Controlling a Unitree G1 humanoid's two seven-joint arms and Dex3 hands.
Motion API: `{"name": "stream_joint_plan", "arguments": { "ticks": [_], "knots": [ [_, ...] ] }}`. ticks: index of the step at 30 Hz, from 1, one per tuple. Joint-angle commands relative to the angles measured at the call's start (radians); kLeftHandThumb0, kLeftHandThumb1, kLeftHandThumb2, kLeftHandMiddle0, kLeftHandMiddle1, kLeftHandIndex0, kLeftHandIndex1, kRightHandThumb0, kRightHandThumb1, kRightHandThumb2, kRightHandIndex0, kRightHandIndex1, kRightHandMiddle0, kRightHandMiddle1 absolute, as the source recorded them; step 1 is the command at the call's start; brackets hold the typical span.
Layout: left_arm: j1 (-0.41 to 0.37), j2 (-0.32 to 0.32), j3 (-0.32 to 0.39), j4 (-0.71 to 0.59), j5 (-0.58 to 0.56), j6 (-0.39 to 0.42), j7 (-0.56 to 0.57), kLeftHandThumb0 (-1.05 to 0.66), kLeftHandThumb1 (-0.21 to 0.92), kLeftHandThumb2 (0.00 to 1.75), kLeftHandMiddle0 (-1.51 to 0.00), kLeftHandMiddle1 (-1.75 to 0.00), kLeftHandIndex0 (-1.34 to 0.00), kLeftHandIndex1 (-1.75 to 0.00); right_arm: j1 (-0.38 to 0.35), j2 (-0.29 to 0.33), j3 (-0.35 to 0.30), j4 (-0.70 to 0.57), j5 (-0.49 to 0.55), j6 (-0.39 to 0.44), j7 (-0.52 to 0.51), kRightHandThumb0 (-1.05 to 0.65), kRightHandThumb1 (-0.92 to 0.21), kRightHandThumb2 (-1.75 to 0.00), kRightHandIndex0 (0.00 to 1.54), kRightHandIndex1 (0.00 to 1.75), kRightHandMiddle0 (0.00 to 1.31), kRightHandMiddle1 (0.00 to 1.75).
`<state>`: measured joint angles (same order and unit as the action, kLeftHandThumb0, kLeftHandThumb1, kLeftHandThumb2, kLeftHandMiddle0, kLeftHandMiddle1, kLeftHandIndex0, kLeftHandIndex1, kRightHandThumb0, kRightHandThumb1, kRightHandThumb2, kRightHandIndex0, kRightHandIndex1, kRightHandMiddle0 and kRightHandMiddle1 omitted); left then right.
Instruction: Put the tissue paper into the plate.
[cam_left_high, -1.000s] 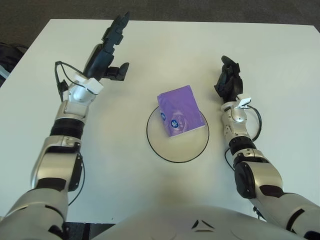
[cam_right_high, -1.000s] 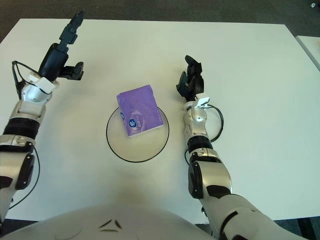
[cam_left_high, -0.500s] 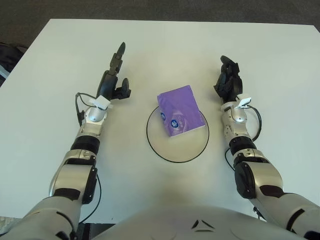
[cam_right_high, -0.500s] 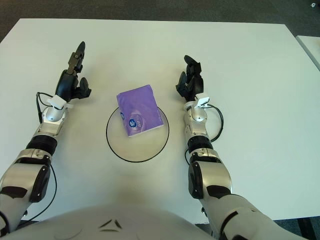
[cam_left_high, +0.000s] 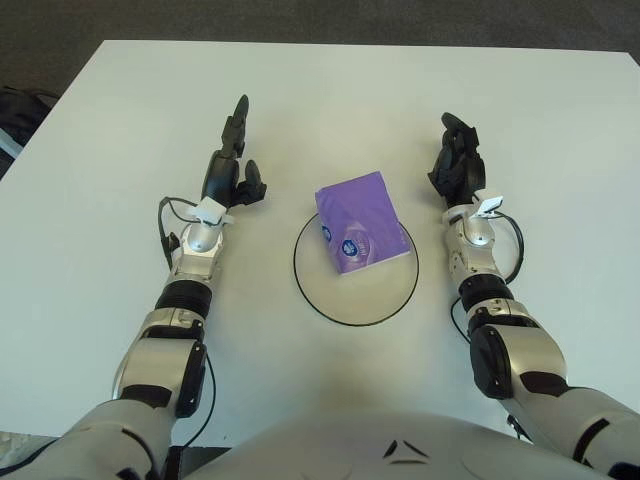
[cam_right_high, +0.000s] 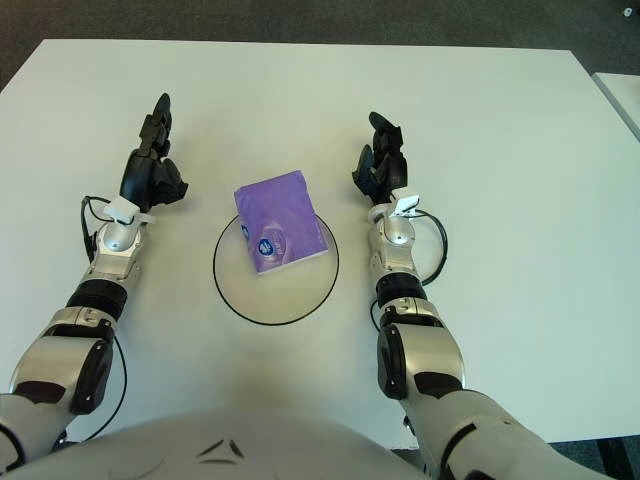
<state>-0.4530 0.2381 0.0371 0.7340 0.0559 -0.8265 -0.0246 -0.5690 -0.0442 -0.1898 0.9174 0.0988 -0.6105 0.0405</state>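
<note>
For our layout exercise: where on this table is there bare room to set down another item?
Bare patches: the white table beyond both hands, and its outer sides. Crowded: the centre, where the purple tissue pack overlaps the black-rimmed plate, between left hand and right hand.

Purple plastic-wrapped tissue paper pack (cam_left_high: 360, 222) is sitting in the flat white round plate with black rim (cam_left_high: 345, 311), overhanging the plate's far edge. Both are lying on the white rectangular table (cam_left_high: 320, 90), between the hands: right of the left hand (cam_left_high: 228, 172), left of the right hand (cam_left_high: 455, 163), apart from each.
</note>
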Motion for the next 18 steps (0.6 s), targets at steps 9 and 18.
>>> {"name": "stream_joint_plan", "arguments": {
  "ticks": [9,18],
  "knots": [
    [0.165,-0.040,-0.014,-0.071,0.052,0.141,0.049,-0.79,0.92,0.87,-0.05,-0.01,0.00,-0.20,0.238,0.052,0.002,0.132,0.005,0.116,0.002,-0.62,-0.92,-0.87,0.23,0.00,0.00,0.61],
    [0.203,-0.043,-0.017,-0.127,0.076,0.182,0.069,-0.77,0.92,0.82,-0.05,0.00,0.00,-0.23,0.237,0.054,-0.002,0.134,0.011,0.121,0.009,-0.62,-0.92,-0.87,0.23,0.00,0.00,0.61]
  ]
}}
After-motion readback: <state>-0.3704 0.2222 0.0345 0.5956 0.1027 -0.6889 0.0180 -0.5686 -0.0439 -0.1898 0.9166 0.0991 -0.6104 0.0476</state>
